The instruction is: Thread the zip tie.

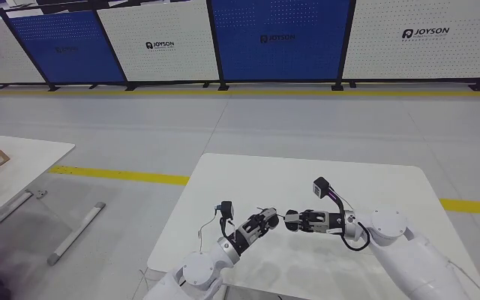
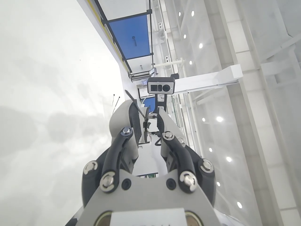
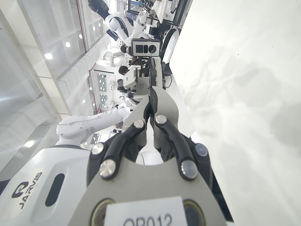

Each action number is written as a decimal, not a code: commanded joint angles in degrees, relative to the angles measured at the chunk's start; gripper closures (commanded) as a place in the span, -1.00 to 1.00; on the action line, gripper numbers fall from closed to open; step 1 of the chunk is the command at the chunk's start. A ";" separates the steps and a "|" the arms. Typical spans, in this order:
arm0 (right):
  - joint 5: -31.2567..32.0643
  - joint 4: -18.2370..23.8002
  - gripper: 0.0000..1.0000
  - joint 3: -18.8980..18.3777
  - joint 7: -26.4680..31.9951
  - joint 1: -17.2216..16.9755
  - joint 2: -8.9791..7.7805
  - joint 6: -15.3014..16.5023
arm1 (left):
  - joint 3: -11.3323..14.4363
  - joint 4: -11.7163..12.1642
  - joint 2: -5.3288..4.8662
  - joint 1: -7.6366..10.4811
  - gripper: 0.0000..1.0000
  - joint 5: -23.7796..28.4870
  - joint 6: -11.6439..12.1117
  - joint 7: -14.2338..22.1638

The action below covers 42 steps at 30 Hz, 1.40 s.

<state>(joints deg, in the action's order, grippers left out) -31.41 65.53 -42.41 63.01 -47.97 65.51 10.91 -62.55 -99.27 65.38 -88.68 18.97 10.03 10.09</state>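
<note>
My two arms meet tip to tip over the middle of the white table (image 1: 337,180). A thin black zip tie (image 2: 136,106) runs slantwise past one pad of my left gripper (image 2: 145,111) and into the gap between its spread fingers. That gripper (image 1: 268,220) is open. Facing it, my right gripper (image 1: 289,220) is shut, its pads pressed together in the right wrist view (image 3: 151,90) on the zip tie, whose thin strand (image 3: 150,56) sticks out beyond the tips. In the top view the tie (image 1: 279,217) is a short dark line bridging both grippers.
No spare black zip ties (image 2: 116,102) lie on the table just beyond my left gripper. The table's far edge (image 1: 307,158) borders open floor with a yellow line (image 1: 120,175). Another white table (image 1: 30,154) stands at the left.
</note>
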 commanded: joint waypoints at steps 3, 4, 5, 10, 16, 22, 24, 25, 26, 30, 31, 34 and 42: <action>0.00 0.00 1.00 0.00 0.00 0.00 0.00 0.00 | -0.08 0.09 0.05 -0.02 1.00 -0.16 0.14 0.12; 0.00 0.00 1.00 0.00 0.00 0.00 0.00 0.00 | -0.12 0.14 0.05 -0.05 1.00 -0.29 0.21 0.15; 0.00 0.00 1.00 0.00 0.00 0.00 0.00 0.00 | -0.17 0.17 0.05 -0.10 1.00 -0.43 0.31 0.18; 0.00 0.00 1.00 0.00 0.00 0.00 0.00 0.00 | -0.38 0.09 0.06 -0.42 1.00 -0.94 0.84 0.27; 1.29 2.19 -0.54 -1.42 -1.81 -1.73 -0.26 -0.55 | -0.31 0.34 0.16 -0.54 1.00 -1.73 0.46 -0.27; 1.70 3.45 -1.00 -4.26 -1.93 -3.51 -1.00 -0.09 | -0.45 0.34 0.22 -0.77 1.00 -2.26 0.23 -0.73; 2.15 3.89 -1.00 -5.53 -2.10 -4.16 -1.38 0.35 | -0.55 0.26 0.23 -0.91 1.00 -2.49 -0.06 -1.02; 2.37 4.20 -1.00 -6.17 -2.10 -4.58 -1.60 0.54 | -0.61 0.17 0.23 -0.99 1.00 -2.70 -0.46 -1.24; 2.75 4.75 -1.00 -7.05 -1.90 -5.14 -1.91 0.75 | -0.64 -0.06 0.22 -1.10 1.00 -2.98 -0.96 -1.48; 4.13 7.22 -1.00 -9.97 -1.43 -7.45 -2.99 1.07 | -0.69 -0.38 0.26 -1.50 1.00 -3.14 -2.15 -2.09; 4.20 7.79 -1.00 -10.58 -1.32 -8.02 -3.20 1.16 | -0.66 -0.41 0.29 -1.51 1.00 -3.13 -2.38 -2.29; 6.97 9.38 -1.00 -10.81 0.44 -8.81 -3.64 0.39 | -0.39 -0.45 0.44 -1.40 1.00 -4.50 -2.93 -4.23; 6.97 9.38 -1.00 -10.81 0.44 -8.81 -3.64 0.39 | -0.21 -0.50 0.49 -1.39 1.00 -5.14 -2.89 -4.86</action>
<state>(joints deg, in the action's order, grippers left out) -24.44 74.90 -53.22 63.45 -56.78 61.87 11.31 -62.76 -99.77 65.87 -90.07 13.83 7.14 5.23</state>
